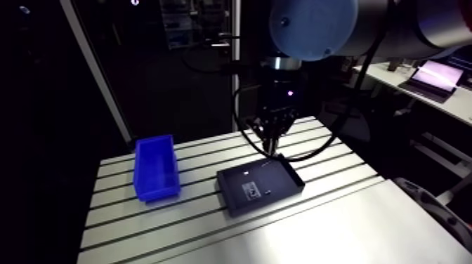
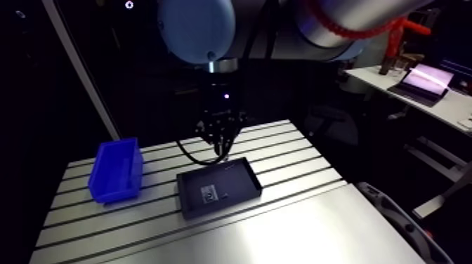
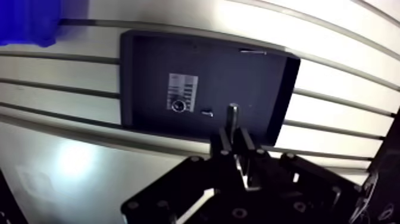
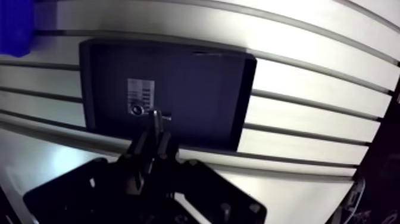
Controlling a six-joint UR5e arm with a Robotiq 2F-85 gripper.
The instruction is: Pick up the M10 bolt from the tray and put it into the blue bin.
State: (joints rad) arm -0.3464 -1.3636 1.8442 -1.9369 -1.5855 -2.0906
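Note:
The dark tray (image 3: 143, 71) lies on the slotted table, and my gripper (image 3: 233, 136) hangs a little above its near side. The fingers are pressed together on a short metal bolt (image 3: 232, 113), whose shank sticks out past the fingertips. In the arm view the gripper (image 1: 270, 146) hovers over the tray's (image 1: 277, 184) far edge. The blue bin (image 1: 156, 168) stands apart to the left of the tray; only its corner (image 3: 27, 21) shows in the wrist view.
In the tray lie a white label with a small ring-shaped part (image 3: 177, 106) on it, a tiny screw (image 3: 207, 112) and a thin pin (image 3: 253, 52) near the far rim. Table slots run across under the tray. A smooth plate (image 1: 337, 232) covers the table's front.

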